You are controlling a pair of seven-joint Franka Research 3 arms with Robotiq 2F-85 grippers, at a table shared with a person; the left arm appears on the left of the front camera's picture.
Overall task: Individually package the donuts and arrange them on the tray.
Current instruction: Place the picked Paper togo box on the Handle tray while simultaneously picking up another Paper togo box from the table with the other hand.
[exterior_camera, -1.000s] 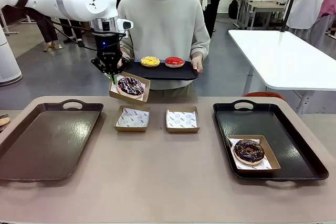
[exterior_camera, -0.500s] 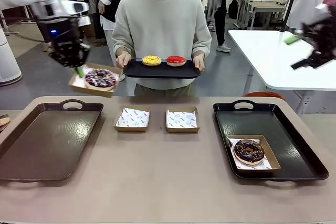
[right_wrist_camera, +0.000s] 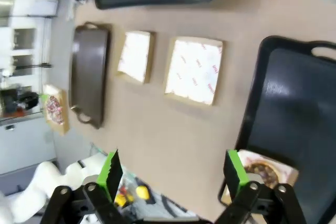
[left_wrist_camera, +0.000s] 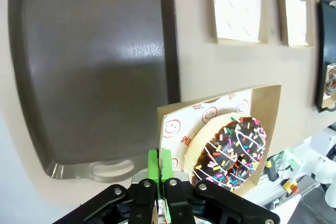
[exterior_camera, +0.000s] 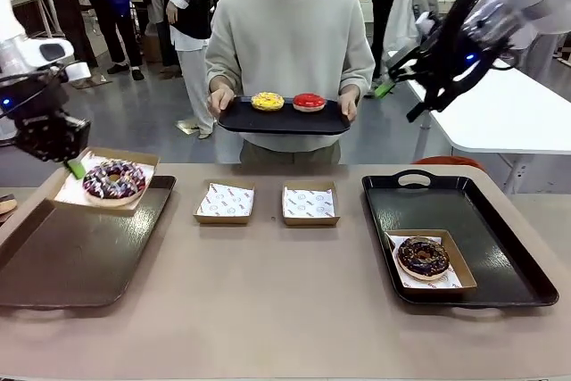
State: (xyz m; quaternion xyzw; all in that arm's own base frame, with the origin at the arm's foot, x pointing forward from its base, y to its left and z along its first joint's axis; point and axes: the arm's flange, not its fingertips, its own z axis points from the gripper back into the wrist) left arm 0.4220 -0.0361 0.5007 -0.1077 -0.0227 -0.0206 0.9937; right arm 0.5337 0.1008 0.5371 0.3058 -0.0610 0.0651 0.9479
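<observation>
The drizzled donut [exterior_camera: 113,179], dark icing with white stripes and coloured sprinkles, lies iced side up in a paper-lined cardboard box [left_wrist_camera: 265,108]. The left gripper [exterior_camera: 77,168] is clamped tight on the box's rim, holding it nearly level over the far edge of the brown tray [exterior_camera: 80,256], long side running along that edge. Right of the brown tray sit an empty lined box [exterior_camera: 225,202] and a second empty box [exterior_camera: 310,203]. Farther right, a black tray [exterior_camera: 508,265] holds a boxed chocolate donut [exterior_camera: 423,256]. Beyond the brown tray, a person [exterior_camera: 285,33] holds a serving tray [exterior_camera: 277,122] with a yellow donut [exterior_camera: 267,101] and a red donut [exterior_camera: 309,102]. The right gripper [right_wrist_camera: 172,174] hangs spread wide, holding nothing.
</observation>
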